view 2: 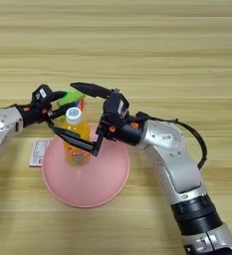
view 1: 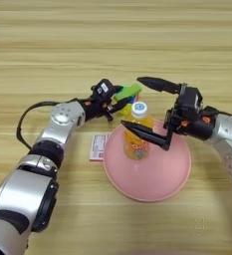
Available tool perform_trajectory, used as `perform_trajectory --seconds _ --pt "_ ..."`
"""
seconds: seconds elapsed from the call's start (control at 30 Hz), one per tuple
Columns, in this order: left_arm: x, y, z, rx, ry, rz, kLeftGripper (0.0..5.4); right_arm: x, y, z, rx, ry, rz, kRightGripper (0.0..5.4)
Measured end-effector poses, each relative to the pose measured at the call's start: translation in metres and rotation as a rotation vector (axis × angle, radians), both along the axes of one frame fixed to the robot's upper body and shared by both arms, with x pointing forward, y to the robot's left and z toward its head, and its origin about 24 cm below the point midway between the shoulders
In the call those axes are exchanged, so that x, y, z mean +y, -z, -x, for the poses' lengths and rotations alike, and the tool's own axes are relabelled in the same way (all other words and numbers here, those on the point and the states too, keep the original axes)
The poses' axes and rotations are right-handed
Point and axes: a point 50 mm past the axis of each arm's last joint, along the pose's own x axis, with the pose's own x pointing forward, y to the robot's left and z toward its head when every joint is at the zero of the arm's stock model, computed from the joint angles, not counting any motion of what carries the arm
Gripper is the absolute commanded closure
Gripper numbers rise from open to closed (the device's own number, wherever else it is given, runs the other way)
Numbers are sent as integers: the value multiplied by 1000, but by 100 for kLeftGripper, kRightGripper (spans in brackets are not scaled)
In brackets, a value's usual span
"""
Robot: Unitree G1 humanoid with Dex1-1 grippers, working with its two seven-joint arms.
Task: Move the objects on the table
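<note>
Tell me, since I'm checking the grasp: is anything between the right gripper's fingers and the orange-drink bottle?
Nothing visible. The right gripper is open, with the orange-drink bottle upright on the pink plate between its spread fingers. The left gripper holds the lime-green block just behind, beside the bottle cap.

The worktop (view 1: 48,40) is matt light wood grain. The pink plate (view 1: 162,179) looks like smooth plastic. The bottle (view 1: 137,134) is glossy plastic; the arm shells (view 2: 174,149) are satin silver.
</note>
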Motion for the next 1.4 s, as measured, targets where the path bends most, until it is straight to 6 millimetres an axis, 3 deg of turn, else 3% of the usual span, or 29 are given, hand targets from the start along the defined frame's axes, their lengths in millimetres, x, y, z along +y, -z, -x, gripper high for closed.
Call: perform_trajectory --seconds 1.03,1.2,1.4 --pt "4 -2 2 -29 -10 16 3 1 0 0 3 -1 -6 0" --pt "8 -5 5 -64 -17 23 3 1 0 0 3 -1 -8 0" --pt "13 -29 7 -196 -2 52 3 1 1 0 3 -1 -9 0"
